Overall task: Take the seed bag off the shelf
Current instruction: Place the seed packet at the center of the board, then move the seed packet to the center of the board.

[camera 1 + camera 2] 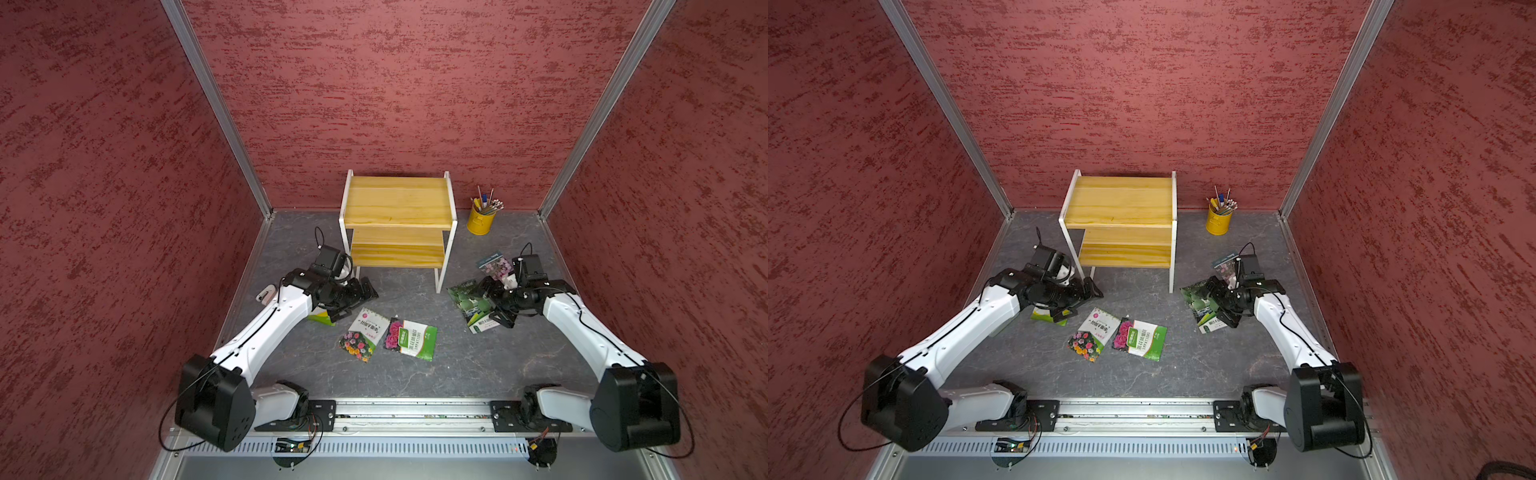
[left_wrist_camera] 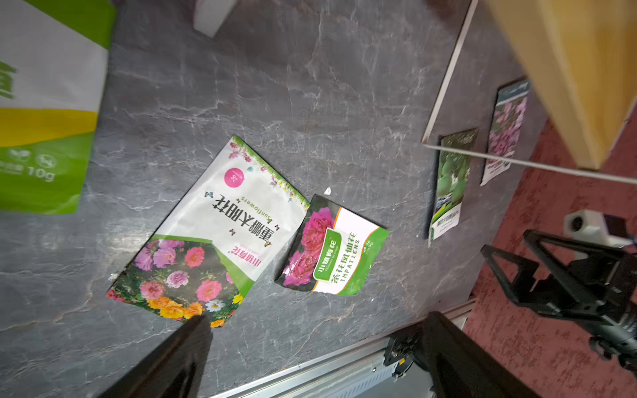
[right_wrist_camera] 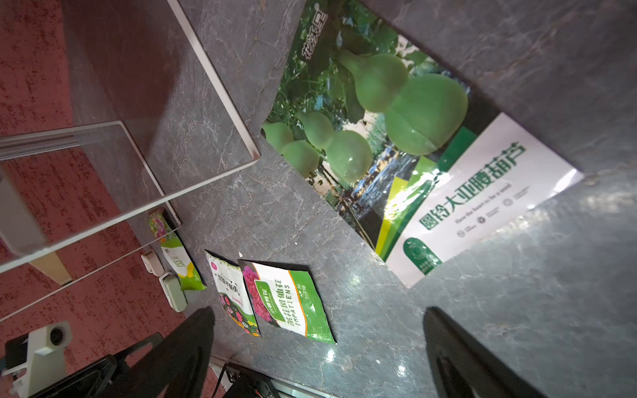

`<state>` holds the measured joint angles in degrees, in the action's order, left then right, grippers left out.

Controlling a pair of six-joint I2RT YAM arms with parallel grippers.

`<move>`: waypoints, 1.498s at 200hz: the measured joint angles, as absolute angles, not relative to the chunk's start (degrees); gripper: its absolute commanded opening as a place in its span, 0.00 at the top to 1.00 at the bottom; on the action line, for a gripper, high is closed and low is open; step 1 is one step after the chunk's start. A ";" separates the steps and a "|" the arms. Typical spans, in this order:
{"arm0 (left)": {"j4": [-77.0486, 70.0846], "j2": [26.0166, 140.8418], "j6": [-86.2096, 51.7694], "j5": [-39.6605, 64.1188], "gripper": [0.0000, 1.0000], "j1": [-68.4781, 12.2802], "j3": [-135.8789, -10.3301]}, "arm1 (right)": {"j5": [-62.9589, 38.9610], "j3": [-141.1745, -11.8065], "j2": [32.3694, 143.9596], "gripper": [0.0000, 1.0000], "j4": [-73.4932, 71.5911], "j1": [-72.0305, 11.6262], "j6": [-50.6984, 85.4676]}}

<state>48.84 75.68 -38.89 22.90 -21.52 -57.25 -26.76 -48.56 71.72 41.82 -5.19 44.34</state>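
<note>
Left tool [image 2: 317,320]: wide open, gripping nothing — hovering low over the bench [image 1: 465,374].
Right tool [image 3: 319,312]: open too, empty, above the gourd bag [image 3: 396,138].
Seed bag [image 2: 44,103]: green and white, flat on the bench beside the left tool — off the shelf [image 1: 397,201].

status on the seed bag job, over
left gripper open, empty. right gripper open, empty. no bag seen on shelf; seed bags lie on table. nothing in the way.
</note>
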 measured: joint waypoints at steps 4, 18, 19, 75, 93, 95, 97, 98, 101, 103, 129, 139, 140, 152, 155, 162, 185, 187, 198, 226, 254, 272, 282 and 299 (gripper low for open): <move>48.73 76.16 -38.89 23.38 0.00 -21.52 -57.10 | -26.81 -48.56 71.55 0.02 41.67 -5.41 44.36; 47.05 76.05 -39.22 25.04 0.00 -20.45 -55.44 | -27.05 -48.56 70.72 0.02 41.28 -6.46 44.51; 46.81 75.94 -39.35 25.23 0.00 -20.23 -55.18 | -27.07 -48.56 70.65 0.02 41.28 -6.55 44.51; 48.34 74.32 -35.57 25.43 0.00 -3.90 -52.47 | -27.70 -43.40 63.55 0.02 37.91 -21.17 47.72; 48.93 76.97 -32.58 25.43 0.00 0.01 -53.04 | -26.61 -41.65 65.28 0.02 34.98 -27.94 50.43; 48.97 77.32 -32.40 25.47 0.00 0.34 -53.06 | -26.57 -41.65 65.76 0.02 34.59 -28.80 50.61; 49.01 77.71 -32.12 25.45 0.00 0.67 -53.08 | -26.59 -41.65 66.41 0.02 34.09 -29.82 50.81; 49.04 77.80 -32.01 25.45 0.00 0.78 -53.10 | -26.50 -41.67 66.59 0.02 33.91 -30.15 50.87; 49.06 78.26 -31.64 25.45 0.00 1.17 -53.12 | -26.17 -41.78 67.40 0.02 33.19 -31.51 51.29; 49.06 78.63 -31.40 25.43 0.00 1.45 -53.12 | -26.13 -41.87 67.85 0.02 32.84 -32.12 51.40; 48.97 81.38 -29.39 25.47 0.00 3.62 -53.12 | -24.93 -45.84 76.40 0.02 27.62 -41.17 53.15; 48.84 81.87 -28.75 25.58 0.00 4.03 -53.17 | -24.58 -48.53 79.83 0.02 25.67 -43.53 53.28; 48.84 81.89 -28.71 25.61 0.00 4.05 -53.17 | -24.53 -48.71 80.03 0.02 25.54 -43.66 53.30; 48.60 82.72 -28.14 25.69 0.00 4.27 -53.21 | -24.08 -52.58 84.53 0.02 23.33 -45.84 53.25; 48.53 83.00 -28.01 25.71 0.00 4.32 -53.21 | -23.81 -53.52 85.60 0.02 22.74 -46.22 53.28; 48.36 83.50 -27.70 25.80 0.00 4.40 -53.21 | -23.66 -55.48 88.20 0.02 21.26 -47.09 53.17; 47.97 84.34 -27.11 25.89 0.00 4.91 -53.21 | -23.49 -58.22 95.15 0.02 15.20 -48.66 53.39; 47.94 84.34 -27.09 25.89 0.00 4.97 -53.21 | -23.44 -58.22 95.68 0.02 14.76 -48.71 53.45; 47.83 84.31 -26.96 25.98 0.00 5.45 -53.25 | -23.40 -57.91 98.26 0.02 13.02 -48.99 53.69; 47.51 84.34 -26.68 26.39 0.00 6.83 -53.52 | -23.53 -55.46 100.71 0.02 9.04 -49.04 54.30; 47.35 84.58 -26.28 26.81 0.00 7.42 -54.48 | -23.24 -51.18 98.45 0.02 4.75 -48.99 54.57; 46.83 85.27 -26.17 26.98 0.00 7.46 -55.00 | -22.98 -48.49 96.29 0.02 3.90 -48.99 54.74; 46.63 85.62 -26.11 27.05 0.00 7.46 -55.13 | -22.76 -47.27 95.09 0.02 3.92 -48.99 54.94; 46.44 86.04 -26.11 27.05 0.00 7.53 -55.27 | -22.33 -46.04 93.65 0.02 4.45 -48.99 55.16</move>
